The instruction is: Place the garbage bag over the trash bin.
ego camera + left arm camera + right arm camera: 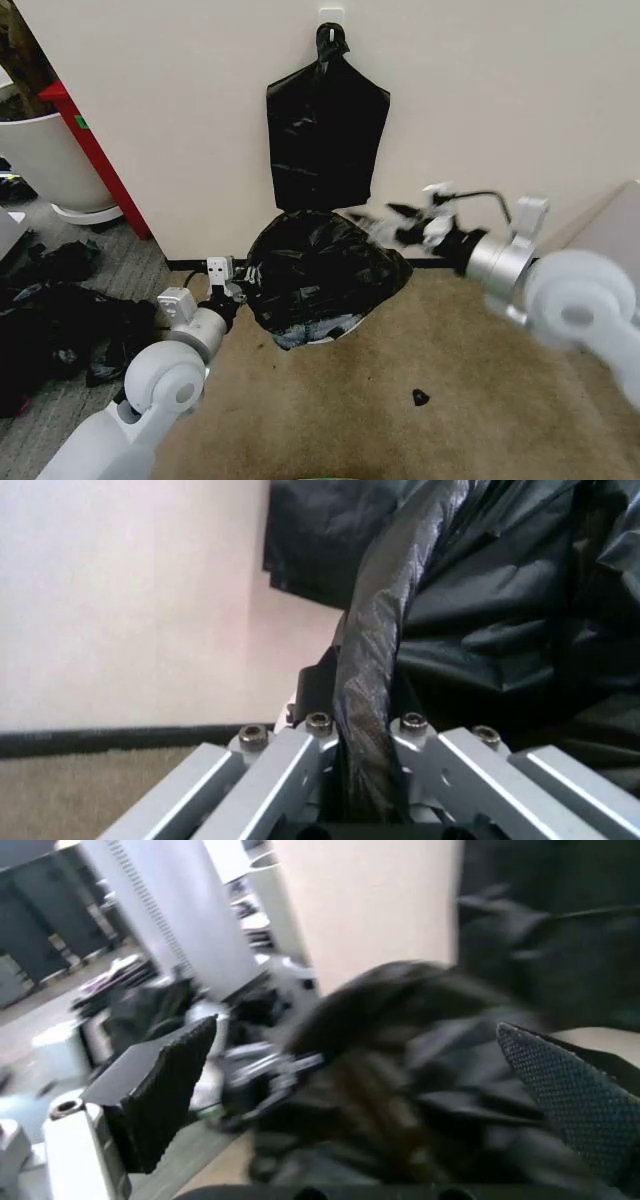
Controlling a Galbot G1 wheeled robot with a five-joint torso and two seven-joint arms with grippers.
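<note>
While left pincer (365,795) pinches garbage bag (315,275), right pincer (405,222) beside it

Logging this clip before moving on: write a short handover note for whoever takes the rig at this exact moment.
Left tool: shut on a gathered fold of the garbage bag, at the bag's left edge.
Right tool: open, at the bag's right side, holding nothing.
The bag lies draped over the trash bin by the wall; a sliver of the bin shows under the bag's lower edge.
Done: bag is over the bin.
Left: whether the bag's edge wraps the rim all round cannot be seen; check it, then release the left tool.
</note>
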